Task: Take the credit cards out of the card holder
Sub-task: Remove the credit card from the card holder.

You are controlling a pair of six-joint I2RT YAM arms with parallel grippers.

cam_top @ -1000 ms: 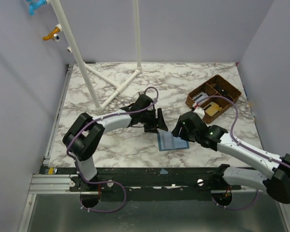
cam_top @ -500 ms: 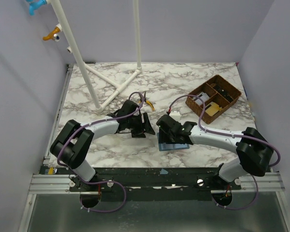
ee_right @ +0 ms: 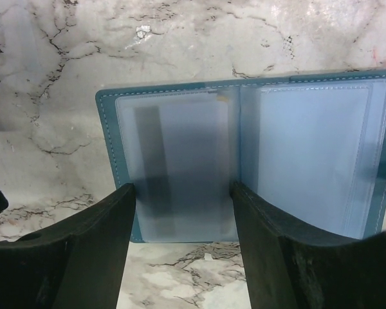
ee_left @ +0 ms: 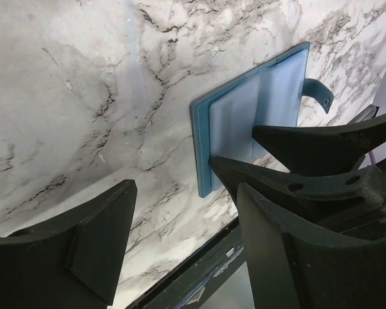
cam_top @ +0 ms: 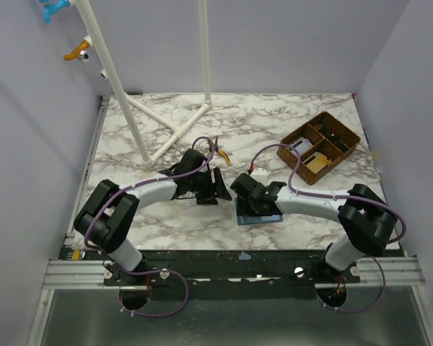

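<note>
From above, the blue card holder (cam_top: 267, 218) lies open on the marble table (cam_top: 166, 216) near its front edge, well apart from the brown tray (cam_top: 319, 148). The right tool (cam_top: 251, 204) sits over it, and the left tool (cam_top: 222, 187) hangs just beside it.

In the left wrist view, the left tool (ee_left: 183, 206) has its fingers apart and holds nothing. The card holder (ee_left: 244, 109) lies flat ahead of it.

In the right wrist view, the right tool (ee_right: 183, 203) is spread, not clamped. Its fingers straddle the holder's left clear pocket, where a card (ee_right: 174, 167) with a dark stripe shows.
</note>
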